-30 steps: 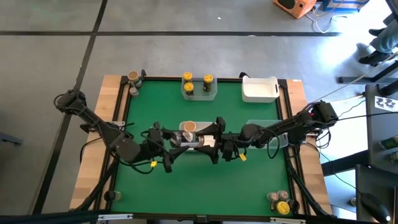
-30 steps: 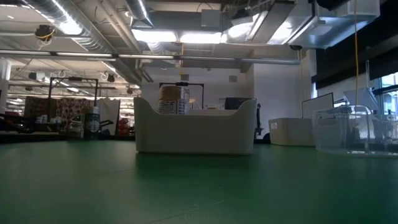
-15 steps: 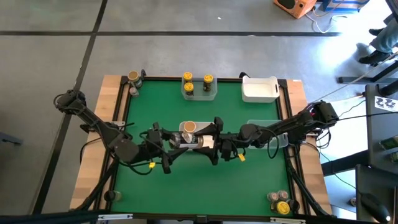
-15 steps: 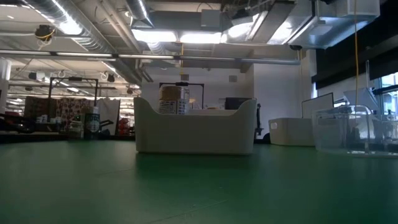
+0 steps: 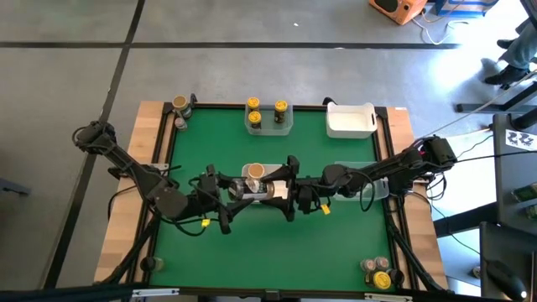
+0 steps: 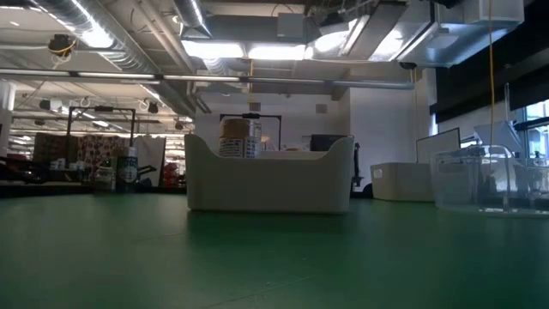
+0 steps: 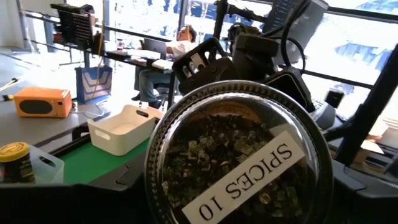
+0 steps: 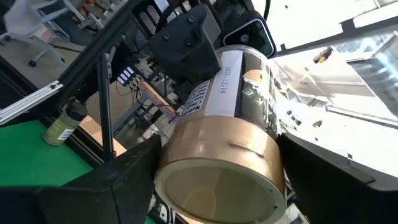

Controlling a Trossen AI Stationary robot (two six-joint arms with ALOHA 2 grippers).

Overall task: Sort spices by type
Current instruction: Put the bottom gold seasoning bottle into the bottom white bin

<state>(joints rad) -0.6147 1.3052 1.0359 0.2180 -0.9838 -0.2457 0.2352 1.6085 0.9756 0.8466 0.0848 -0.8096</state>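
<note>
A clear spice jar (image 5: 257,191) with a tan cap and a white label is held on its side above the table's middle, between both arms. In the left wrist view its clear bottom (image 7: 239,165), labelled "SPICES 10", faces the camera. In the right wrist view the tan cap (image 8: 217,168) faces the camera. My left gripper (image 5: 225,198) is shut on the bottom end. My right gripper (image 5: 289,188) is open, with its fingers (image 8: 109,186) close on either side of the cap. Another tan-capped jar (image 5: 256,171) stands just beyond. My left gripper pinches the spice jar at its bottom end (image 8: 214,46) between its two fingers, coming level from the table's left, along the jar. The jar lies horizontal and lifted clear of the table, its cap toward the right arm. Whether my right gripper touches the cap, I cannot tell.
A clear tub (image 5: 269,124) at the far edge holds three yellow-capped jars. A white tub (image 5: 350,120) sits far right, and a clear tub (image 5: 362,186) lies under the right arm. More jars stand at the far-left corner (image 5: 179,104) and the near-right corner (image 5: 377,273). A white tub (image 6: 268,176) shows mid-table.
My right gripper has edged a little toward the table's left, closer over the jar's cap end. The left arm and the jar have kept still.
</note>
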